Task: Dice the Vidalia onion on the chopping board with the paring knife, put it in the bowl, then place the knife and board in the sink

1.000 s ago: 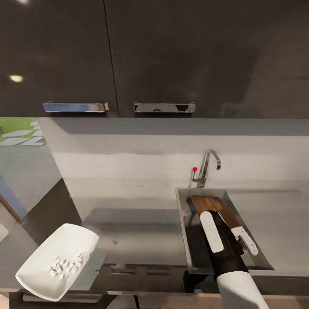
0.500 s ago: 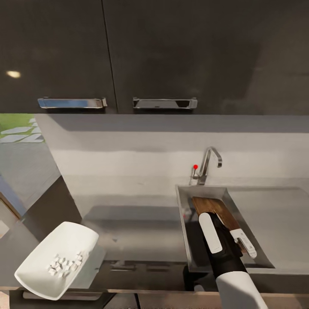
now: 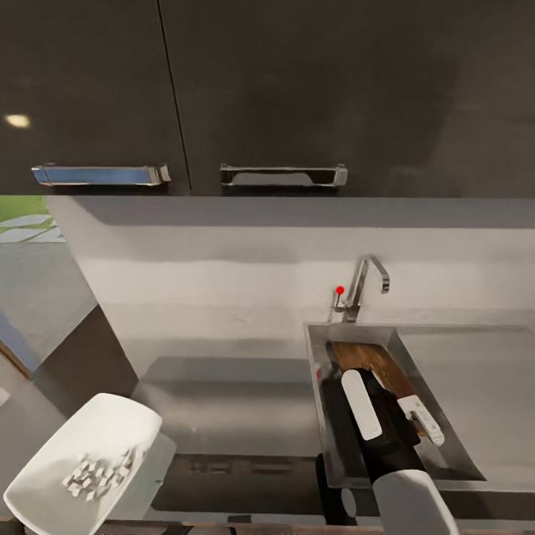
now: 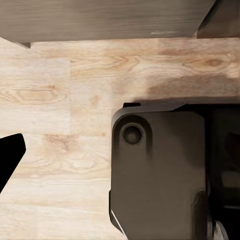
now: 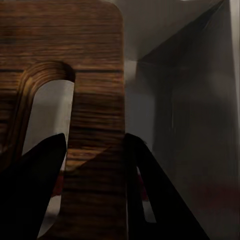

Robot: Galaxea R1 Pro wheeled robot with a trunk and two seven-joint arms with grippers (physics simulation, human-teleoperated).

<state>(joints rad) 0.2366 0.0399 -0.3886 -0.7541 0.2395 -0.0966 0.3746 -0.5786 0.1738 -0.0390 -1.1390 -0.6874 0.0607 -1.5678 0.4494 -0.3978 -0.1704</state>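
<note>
Right gripper (image 5: 92, 165): jaws clamped either side of the dark brown grained wooden chopping board (image 5: 75, 70), on the strip beside its slot handle. Board tilted inside the matte grey rectangular sink (image 3: 327, 349), likely being lowered in. Right arm (image 3: 371, 416) reaches forward and down over the front rim. Left jaws: cannot tell. White squarish bowl (image 3: 100, 427) with diced onion (image 3: 93, 469) on the grey worktop (image 3: 238, 401), well left of the sink.

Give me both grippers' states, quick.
Left gripper: cannot be told.
Right gripper: fingers closed on the chopping board, inside the sink.
</note>
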